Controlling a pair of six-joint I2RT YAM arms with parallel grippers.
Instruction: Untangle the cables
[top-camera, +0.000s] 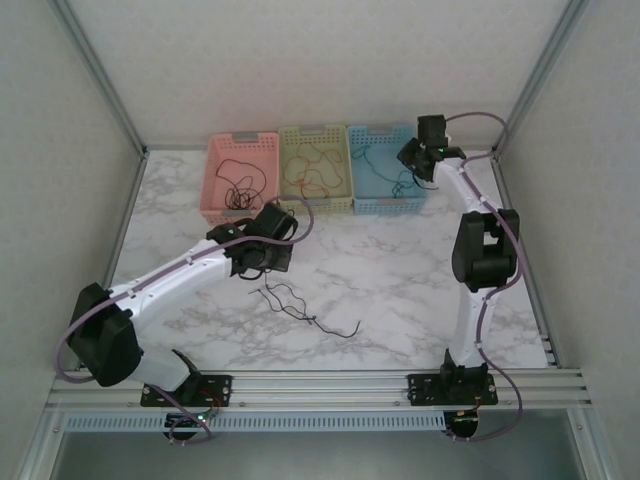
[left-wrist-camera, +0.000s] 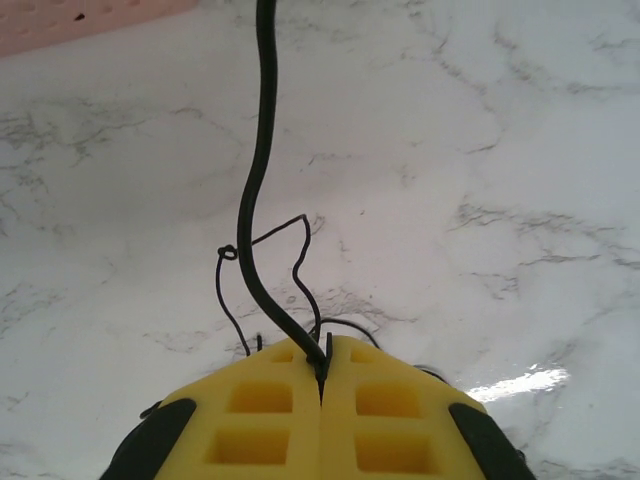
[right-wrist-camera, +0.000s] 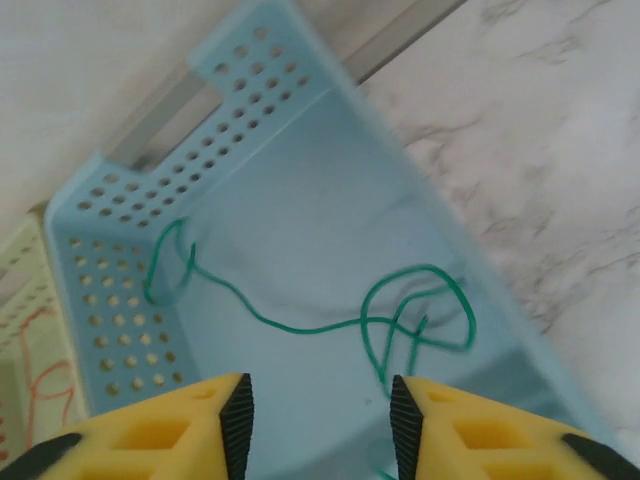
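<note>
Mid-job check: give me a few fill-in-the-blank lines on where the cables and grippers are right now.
The left gripper is ____ on the black cable.
The green cable lies in a basket coloured ____.
The right gripper hangs over that basket with jaws ____.
The red-orange cable lies in the yellow basket, the ____ one of the row.
Missing words: shut; blue; open; middle.
</note>
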